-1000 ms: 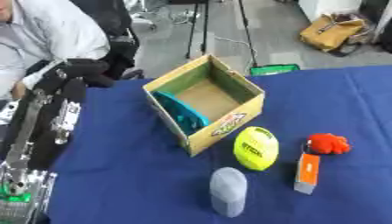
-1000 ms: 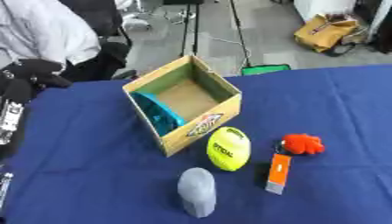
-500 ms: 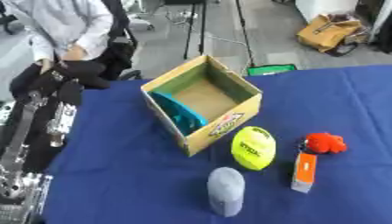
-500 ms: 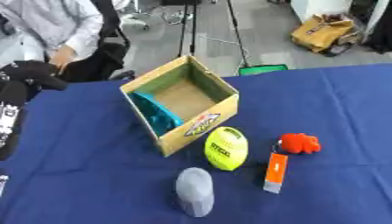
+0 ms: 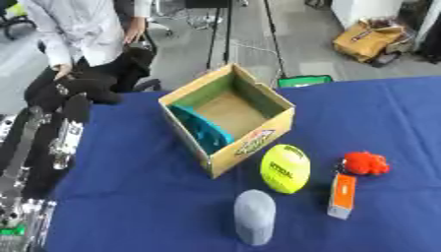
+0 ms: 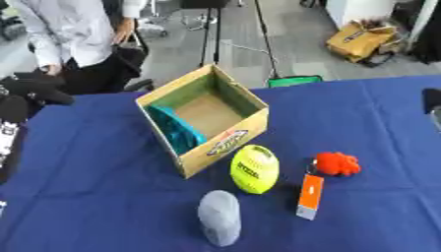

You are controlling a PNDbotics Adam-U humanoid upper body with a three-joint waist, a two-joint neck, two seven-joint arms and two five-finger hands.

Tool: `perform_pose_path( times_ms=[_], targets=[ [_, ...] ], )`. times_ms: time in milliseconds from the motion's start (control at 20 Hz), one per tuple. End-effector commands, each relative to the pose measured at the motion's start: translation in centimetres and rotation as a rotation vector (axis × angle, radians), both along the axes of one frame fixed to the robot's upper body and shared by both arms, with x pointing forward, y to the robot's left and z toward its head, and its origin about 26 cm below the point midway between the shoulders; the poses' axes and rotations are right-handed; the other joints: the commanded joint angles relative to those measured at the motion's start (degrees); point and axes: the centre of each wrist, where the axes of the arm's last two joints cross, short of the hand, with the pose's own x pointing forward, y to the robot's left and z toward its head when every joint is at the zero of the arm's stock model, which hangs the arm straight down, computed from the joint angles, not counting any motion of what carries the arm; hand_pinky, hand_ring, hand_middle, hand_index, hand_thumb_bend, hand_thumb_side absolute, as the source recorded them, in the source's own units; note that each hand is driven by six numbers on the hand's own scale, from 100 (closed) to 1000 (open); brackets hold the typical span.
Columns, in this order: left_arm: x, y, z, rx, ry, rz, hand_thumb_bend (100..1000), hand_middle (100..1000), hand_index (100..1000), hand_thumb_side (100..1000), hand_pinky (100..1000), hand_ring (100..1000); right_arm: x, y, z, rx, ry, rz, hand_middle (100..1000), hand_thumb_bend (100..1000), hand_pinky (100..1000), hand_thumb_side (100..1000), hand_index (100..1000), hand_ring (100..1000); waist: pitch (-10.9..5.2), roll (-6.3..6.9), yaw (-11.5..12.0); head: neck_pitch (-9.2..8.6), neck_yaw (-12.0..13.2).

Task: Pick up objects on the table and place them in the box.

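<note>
Left hand [image 5: 86,88] up at the table's [image 5: 129,197] far left edge, black, fingers impossible to make out. Right hand barely visible as a dark sliver [image 6: 431,101] at the right border, state unclear. Box [image 5: 226,123] open-topped to the right of the left hand, teal item [image 5: 200,133] leaning inside along its near-left wall. Ball [image 5: 285,168] just right of the box's near corner; grey cylinder [image 5: 255,224] nearer. Orange block [image 5: 342,196] and red lump [image 5: 365,163] further right, almost touching. Bare blue cloth between left hand and box.

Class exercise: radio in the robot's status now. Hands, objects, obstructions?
Left hand raised at table's left edge, holding nothing. Right hand barely visible. Yellow ball, grey cylinder, orange block, red toy outside box. Nothing blocking.
</note>
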Motion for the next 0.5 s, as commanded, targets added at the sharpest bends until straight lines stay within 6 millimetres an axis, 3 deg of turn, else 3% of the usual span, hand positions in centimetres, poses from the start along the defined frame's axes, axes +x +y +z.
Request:
perform_pose_path(
  times_ms=[50,350,500],
  targets=[
    [-0.2,0.0,0.6,0.010,-0.021,-0.010,100,716,756,680,711,660,-0.1,0.6,1.3,-0.069,0.054,0.000,876,226,853,921,911,876,-1.05,-0.47,0.26,-0.63,-0.37],
    [-0.2,-0.2,0.6,0.013,-0.019,-0.024,100,716,757,676,711,660,1.4,0.0,1.0,-0.101,0.208,-0.032,878,240,860,887,911,888,-1.26,-0.57,0.99,-1.10,-1.06],
    [-0.2,-0.3,0.6,0.018,-0.018,-0.030,100,717,756,674,711,660,2.3,-1.0,0.4,-0.158,0.337,-0.079,882,215,874,824,903,896,-1.26,-0.76,1.35,-1.19,-1.48]
  ],
)
